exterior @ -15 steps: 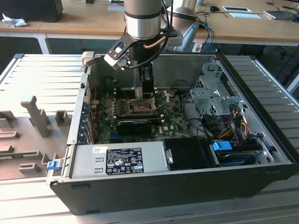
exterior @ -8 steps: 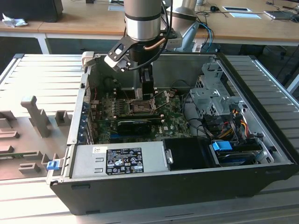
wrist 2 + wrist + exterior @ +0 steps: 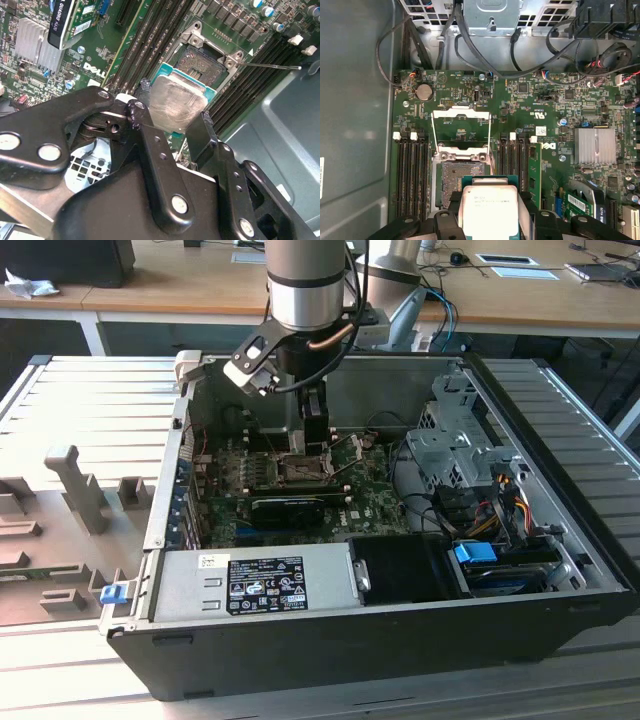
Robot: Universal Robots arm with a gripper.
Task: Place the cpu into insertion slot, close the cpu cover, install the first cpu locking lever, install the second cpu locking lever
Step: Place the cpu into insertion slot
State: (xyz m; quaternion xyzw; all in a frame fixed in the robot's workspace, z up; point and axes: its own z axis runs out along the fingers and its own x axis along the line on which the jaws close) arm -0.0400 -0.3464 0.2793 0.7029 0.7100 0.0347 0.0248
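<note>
Power supply [image 3: 255,585] sits closest, along the front wall of the open PC case [image 3: 570,550], lower middle of the exterior view. Over on the exterior view's left a grey moulded tray [image 3: 60,500] lies beside the case. Upper middle, the arm reaches down into the case and the gripper [image 3: 314,430] hangs right over the insertion slot [image 3: 300,468]. In both wrist views its fingers [image 3: 150,140] pinch the cpu [image 3: 177,105] by two opposite edges, spread only as wide as the chip. Chip's flat, over the socket's edge, not seated. The cpu cover [image 3: 461,115] is flipped up. Drive cage [image 3: 450,445] fills the case's upper corner on the exterior view's right.
</note>
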